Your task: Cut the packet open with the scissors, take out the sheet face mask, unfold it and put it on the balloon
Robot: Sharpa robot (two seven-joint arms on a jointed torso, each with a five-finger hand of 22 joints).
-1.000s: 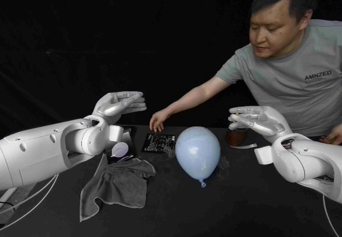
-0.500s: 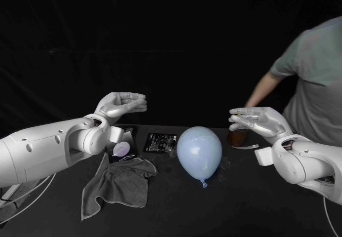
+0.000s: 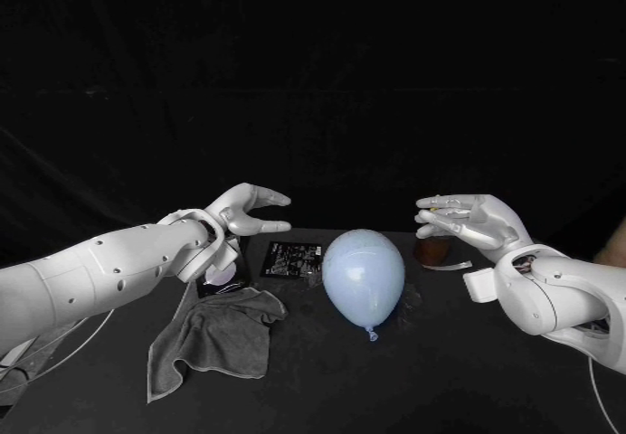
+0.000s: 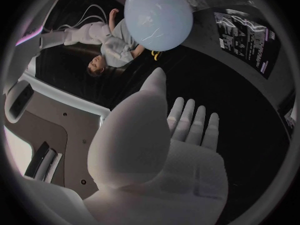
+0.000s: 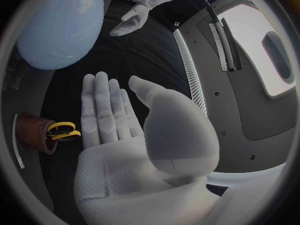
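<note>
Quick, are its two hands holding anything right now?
Left hand: open, fingers spread, holding nothing.
Right hand: open, holding nothing.

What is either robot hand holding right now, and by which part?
Nothing. The left robot hand and the right robot hand both hover empty with fingers apart; the packet and scissors are untouched.
</note>
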